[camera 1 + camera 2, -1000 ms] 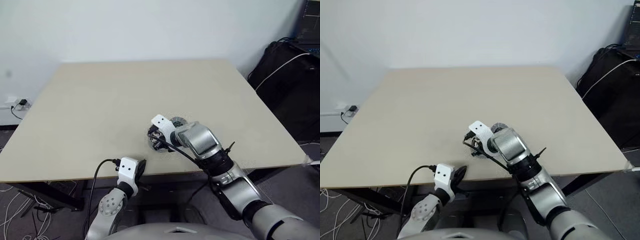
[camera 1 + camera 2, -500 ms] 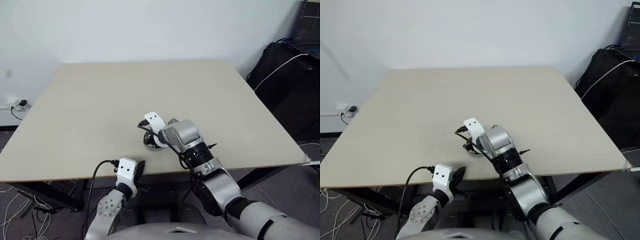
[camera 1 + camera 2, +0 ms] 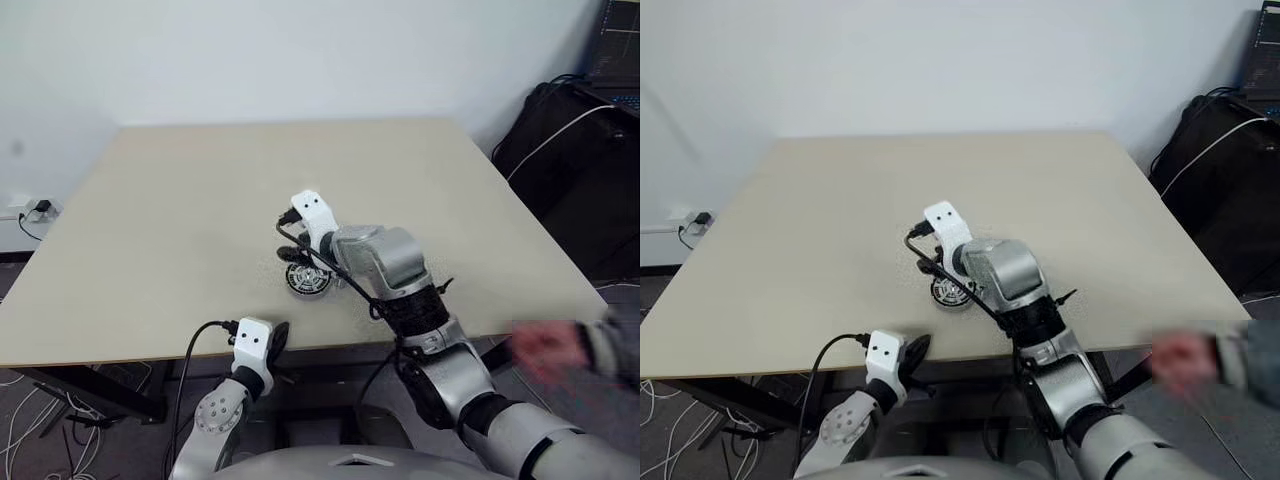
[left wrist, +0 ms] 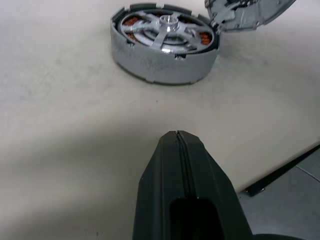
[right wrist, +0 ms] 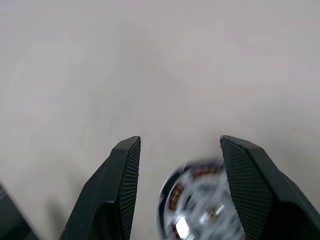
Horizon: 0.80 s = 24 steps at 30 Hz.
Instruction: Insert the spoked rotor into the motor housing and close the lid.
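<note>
Left wrist view shows the motor housing [image 4: 164, 49] on the worktop [image 4: 60, 125] with the spoked rotor [image 4: 167, 31] already seated inside and the lid [image 4: 247, 12] tilted against its far rim, details the head views blur. The right end effector [image 5: 180, 150] hovers just above, fingers spread and empty, nearer than the closed left end effector [image 4: 178, 145].

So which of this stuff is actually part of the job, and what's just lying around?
Job:
- motor housing
- spoked rotor, sitting in the housing
- lid, tilted at the housing's edge
- right tool, open above them

Lying about:
- left tool, shut
- person's hand
- black bag
- wall socket
</note>
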### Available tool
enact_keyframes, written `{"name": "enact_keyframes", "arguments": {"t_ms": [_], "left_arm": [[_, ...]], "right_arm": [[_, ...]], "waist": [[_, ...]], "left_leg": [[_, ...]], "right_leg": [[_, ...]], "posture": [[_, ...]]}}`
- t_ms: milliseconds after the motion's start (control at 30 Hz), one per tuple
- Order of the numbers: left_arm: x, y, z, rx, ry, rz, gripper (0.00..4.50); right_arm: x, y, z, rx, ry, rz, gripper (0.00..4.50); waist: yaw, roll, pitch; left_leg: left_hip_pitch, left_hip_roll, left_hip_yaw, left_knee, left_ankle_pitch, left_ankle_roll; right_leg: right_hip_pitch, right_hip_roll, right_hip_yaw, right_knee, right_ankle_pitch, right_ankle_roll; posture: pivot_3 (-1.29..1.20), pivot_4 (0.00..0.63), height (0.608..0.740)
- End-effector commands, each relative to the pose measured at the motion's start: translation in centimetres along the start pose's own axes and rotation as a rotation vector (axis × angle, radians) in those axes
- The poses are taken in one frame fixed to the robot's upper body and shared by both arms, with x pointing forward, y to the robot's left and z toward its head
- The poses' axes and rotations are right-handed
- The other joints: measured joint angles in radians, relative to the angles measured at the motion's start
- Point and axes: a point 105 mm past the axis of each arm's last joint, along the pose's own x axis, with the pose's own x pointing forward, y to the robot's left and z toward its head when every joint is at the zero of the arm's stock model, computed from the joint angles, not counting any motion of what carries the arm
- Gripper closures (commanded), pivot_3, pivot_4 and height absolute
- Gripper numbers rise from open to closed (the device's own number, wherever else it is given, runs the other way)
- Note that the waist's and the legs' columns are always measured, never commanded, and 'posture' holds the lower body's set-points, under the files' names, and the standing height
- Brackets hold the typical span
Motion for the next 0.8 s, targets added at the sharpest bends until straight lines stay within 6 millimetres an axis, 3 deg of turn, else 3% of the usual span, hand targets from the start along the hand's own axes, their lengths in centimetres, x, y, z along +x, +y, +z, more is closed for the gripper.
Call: {"name": "enact_keyframes", "arguments": {"t_ms": [33, 133, 233, 800], "left_arm": [[0.2, -0.2, 0.9, 0.008, -0.039, -0.022, 4.5], [0.2, -0.4, 1.1, 0.013, -0.038, -0.04, 4.5], [0.3, -0.6, 1.2, 0.021, -0.037, -0.054, 4.5], [0.3, -0.2, 1.0, 0.034, -0.027, -0.062, 4.5]], "right_arm": [[-2.8, 1.3, 4.4, -0.214, -0.312, 0.007, 1.79], [-4.3, 2.4, 4.7, -0.351, -0.397, 0.022, 1.79], [-4.5, 2.9, 4.1, -0.384, -0.398, 0.044, 1.79], [-3.8, 2.2, 3.3, -0.349, -0.354, 0.017, 1.79]], "waist": [[0.0, 0.0, 0.001], [0.0, -0.001, 0.001], [-0.003, -0.002, 0.002], [0.004, -0.005, 0.004]], "left_leg": [[0.0, 0.0, 0.0, 0.0, 0.0, 0.0], [0.0, 0.0, 0.0, -0.001, 0.0, 0.0], [0.001, 0.0, 0.0, 0.0, 0.0, 0.0], [0.001, 0.0, 0.0, 0.0, 0.0, -0.001]], "right_leg": [[0.0, 0.0, 0.0, 0.0, 0.0, 0.0], [0.0, 0.0, 0.0, -0.001, 0.0, 0.0], [0.0, 0.0, 0.0, 0.0, 0.0, 0.0], [0.0, 0.0, 0.0, 0.0, 0.0, 0.0]], "posture": [[0.0, 0.0, 0.74], [0.0, 0.0, 0.74], [0.0, 0.0, 0.74], [0.0, 0.0, 0.74]]}}
